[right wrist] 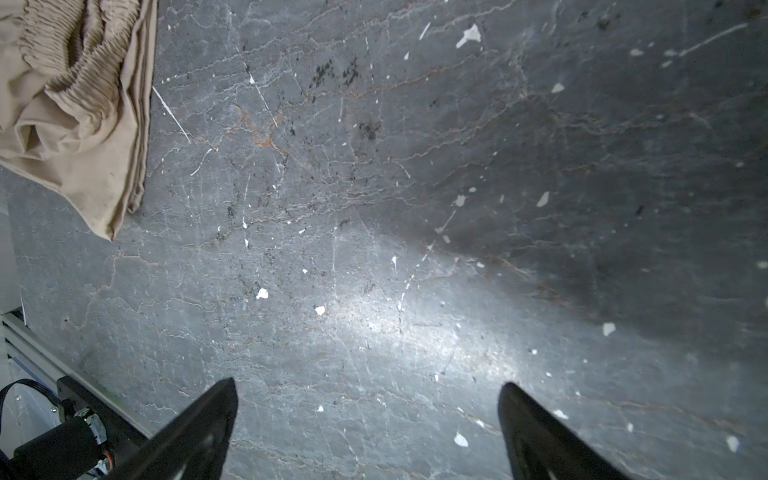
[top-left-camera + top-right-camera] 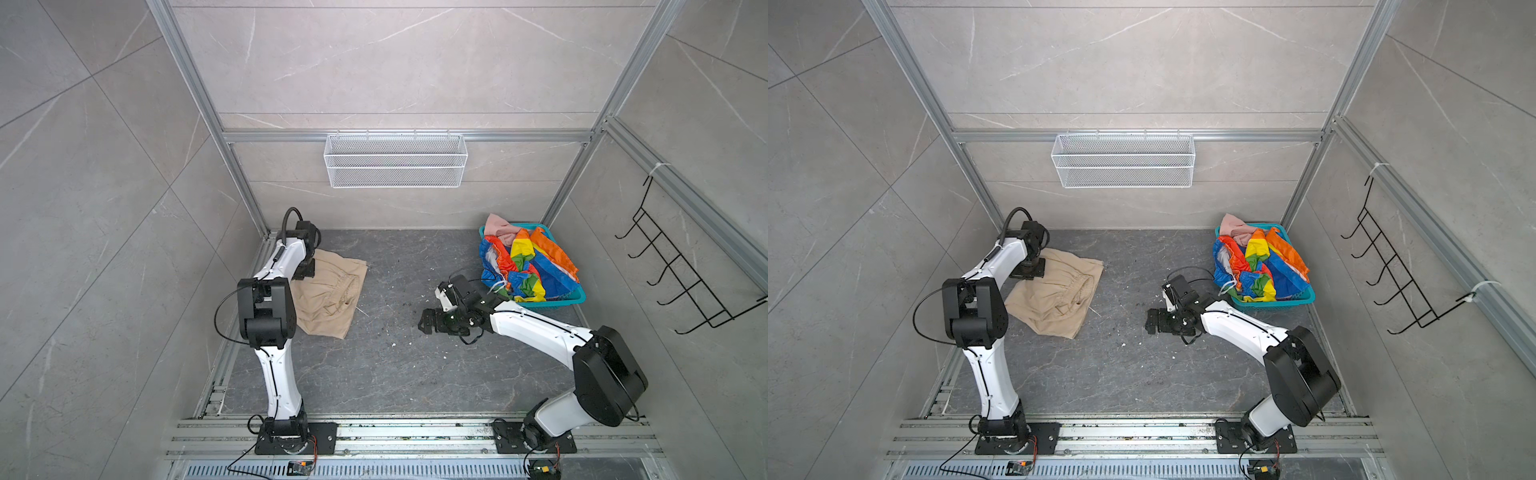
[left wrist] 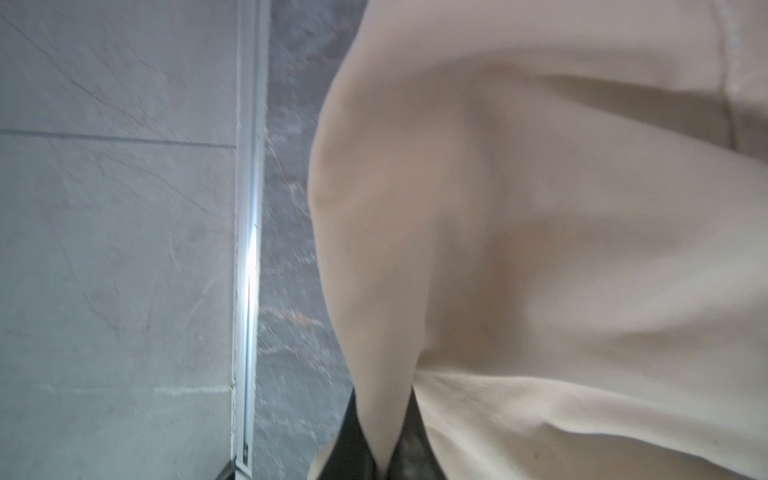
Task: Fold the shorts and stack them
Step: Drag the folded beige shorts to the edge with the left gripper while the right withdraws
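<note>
Left pincer point(image 3: 382, 415) pinches beige shorts point(image 2: 328, 291), far left; right pincer point(image 1: 368, 384) spread over floor point(image 1: 374, 208), near teal basket point(image 2: 573, 297) holding rainbow shorts point(image 2: 528, 266).

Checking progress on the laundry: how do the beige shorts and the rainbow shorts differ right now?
The beige shorts lie on the tabletop; the rainbow shorts sit bunched in the teal basket. The left gripper is shut on a fold of the beige shorts; nothing holds the rainbow shorts, the right gripper being open over bare tabletop. The beige shorts are plain, the rainbow shorts striped. Both are rumpled.
</note>
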Available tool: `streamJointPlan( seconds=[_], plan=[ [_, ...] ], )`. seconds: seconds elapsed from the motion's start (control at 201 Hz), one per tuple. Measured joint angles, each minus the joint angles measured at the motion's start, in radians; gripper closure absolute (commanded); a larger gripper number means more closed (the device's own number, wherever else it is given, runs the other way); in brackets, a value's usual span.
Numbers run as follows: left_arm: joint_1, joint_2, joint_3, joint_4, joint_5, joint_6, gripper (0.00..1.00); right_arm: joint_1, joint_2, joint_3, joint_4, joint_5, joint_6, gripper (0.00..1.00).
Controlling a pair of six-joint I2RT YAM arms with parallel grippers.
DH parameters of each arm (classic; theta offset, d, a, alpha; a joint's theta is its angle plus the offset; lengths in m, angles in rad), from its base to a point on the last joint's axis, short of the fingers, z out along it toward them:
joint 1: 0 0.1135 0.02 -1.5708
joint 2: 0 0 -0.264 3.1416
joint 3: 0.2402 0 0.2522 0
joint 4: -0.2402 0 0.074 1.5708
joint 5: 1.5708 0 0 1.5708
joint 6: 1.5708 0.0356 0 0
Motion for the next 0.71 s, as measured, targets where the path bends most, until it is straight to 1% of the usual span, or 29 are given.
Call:
streamJointPlan(
  seconds=[0.174, 0.339, 0.458, 0.593, 0.707],
  plan=[
    [0.09, 0.08, 0.092, 0.01, 0.053, 0.016, 1.0, 0.0, 0.031, 0.04, 0.0, -0.003, -0.006, 0.01],
    [0.145, 0.154, 0.161, 0.027, 0.071, 0.05, 1.0, 0.0, 0.077, 0.08, -0.005, -0.004, -0.009, 0.01],
    [0.155, 0.2, 0.22, 0.034, 0.084, 0.075, 1.0, 0.0, 0.116, 0.112, -0.01, -0.007, -0.009, 0.01],
    [0.158, 0.272, 0.33, 0.035, 0.096, 0.09, 1.0, 0.0, 0.154, 0.146, -0.013, -0.011, -0.009, 0.01],
    [0.162, 0.304, 0.349, 0.034, 0.099, 0.09, 1.0, 0.0, 0.183, 0.174, -0.016, -0.013, -0.009, 0.01]
  ],
)
